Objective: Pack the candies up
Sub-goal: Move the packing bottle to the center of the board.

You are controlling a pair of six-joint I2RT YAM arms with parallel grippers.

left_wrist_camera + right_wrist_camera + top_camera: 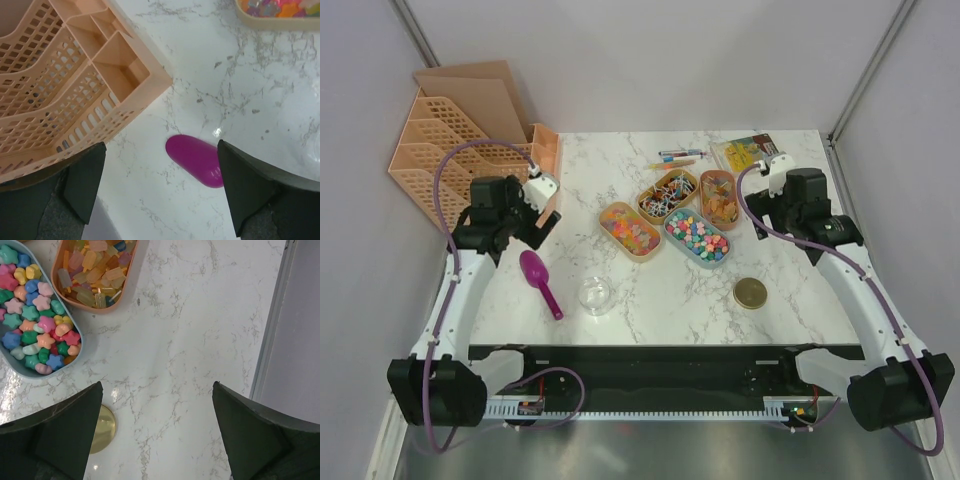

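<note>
Left gripper [160, 150] and right gripper [157, 390] were seen open, empty; candies [698, 238] judged unpacked, purple scoop [197, 160] to be grasped next.

Candies [698, 238] sitting loose in 4 oval trays [602, 220] mid-bench [650, 300]: orange-pink mix [630, 230] front-L, pastel stars [35, 320] front-R, striped wrapped ones [667, 193] back-L, amber pcs [95, 270] back-R.

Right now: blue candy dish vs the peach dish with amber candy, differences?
Blue dish holds chunky star-shaped sweets; peach dish holds flat bar-shaped sweets. Blue dish's are opaque pastels in many colours; peach dish's are translucent, mostly amber. Both dishes are oval, open and full.
</note>
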